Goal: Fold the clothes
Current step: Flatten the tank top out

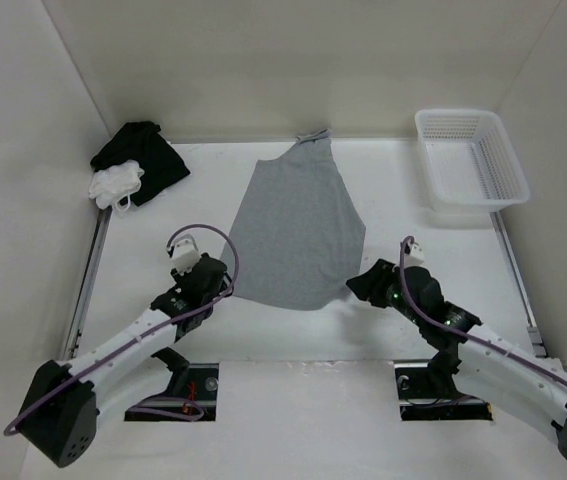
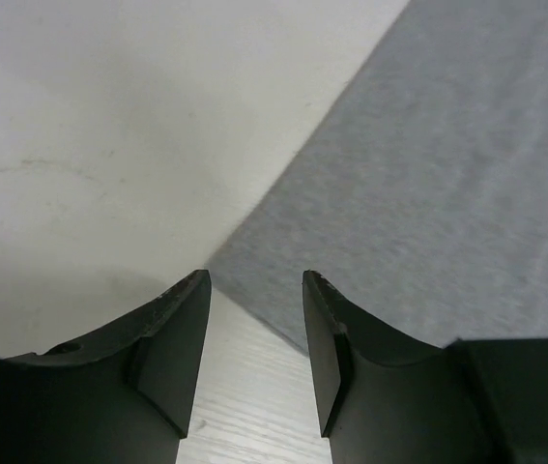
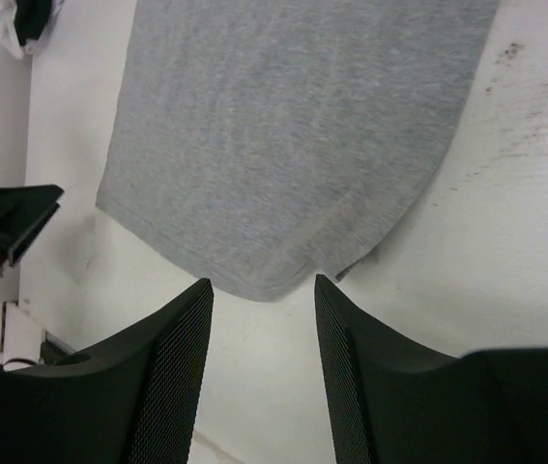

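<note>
A white table [image 1: 293, 340] is seen from above. At its centre a grey top [image 1: 298, 235] is spread flat, neck toward 12 o'clock and hem toward 6. A white basket [image 1: 463, 214] is placed at 2 o'clock, well apart from it. A black cloth [image 1: 153, 160] is bundled at 10 o'clock, with a small white cloth [image 1: 115, 185] touching its 7 o'clock side. The left gripper [image 2: 254, 280] is held at the top's 7 o'clock corner and the right gripper [image 3: 262, 285] at its 5 o'clock corner. Both pairs of jaws are parted, with nothing clamped.
</note>
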You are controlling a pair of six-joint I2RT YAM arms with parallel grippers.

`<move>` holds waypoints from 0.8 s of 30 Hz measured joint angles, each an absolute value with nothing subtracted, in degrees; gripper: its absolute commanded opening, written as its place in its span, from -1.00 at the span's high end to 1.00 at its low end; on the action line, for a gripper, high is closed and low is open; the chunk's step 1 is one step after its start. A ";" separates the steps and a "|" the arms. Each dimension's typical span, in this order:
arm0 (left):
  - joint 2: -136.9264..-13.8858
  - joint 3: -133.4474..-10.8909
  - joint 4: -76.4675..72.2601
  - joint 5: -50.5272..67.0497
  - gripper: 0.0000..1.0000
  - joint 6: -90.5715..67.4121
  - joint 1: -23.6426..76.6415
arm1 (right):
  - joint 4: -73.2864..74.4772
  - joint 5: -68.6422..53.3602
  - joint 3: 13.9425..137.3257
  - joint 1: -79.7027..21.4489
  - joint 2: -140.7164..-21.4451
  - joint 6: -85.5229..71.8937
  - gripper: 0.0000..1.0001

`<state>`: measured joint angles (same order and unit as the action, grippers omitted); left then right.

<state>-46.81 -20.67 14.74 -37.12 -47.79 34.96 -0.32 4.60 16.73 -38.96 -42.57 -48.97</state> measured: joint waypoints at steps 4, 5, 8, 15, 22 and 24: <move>-55.48 -20.80 15.42 -33.39 0.21 -48.27 29.85 | 2.33 9.13 16.73 -40.84 -41.34 -49.58 -0.01; -56.14 -20.80 15.53 -32.51 0.21 -48.38 28.88 | 2.48 9.80 16.73 -41.08 -42.02 -49.58 -0.01; -56.25 -20.78 15.16 -30.65 0.19 -48.49 26.79 | 2.48 10.76 16.73 -41.98 -44.18 -49.58 -0.01; -59.20 -20.75 12.29 -26.17 0.20 -47.97 24.99 | 1.74 11.31 16.71 -42.46 -46.94 -49.54 -0.03; -60.86 -20.60 10.68 -23.75 0.33 -47.37 22.76 | 0.75 11.62 16.71 -42.46 -46.92 -49.54 -0.03; -61.56 -20.60 9.61 -23.59 0.52 -47.29 22.46 | 0.71 11.62 16.71 -42.46 -46.92 -49.54 -0.03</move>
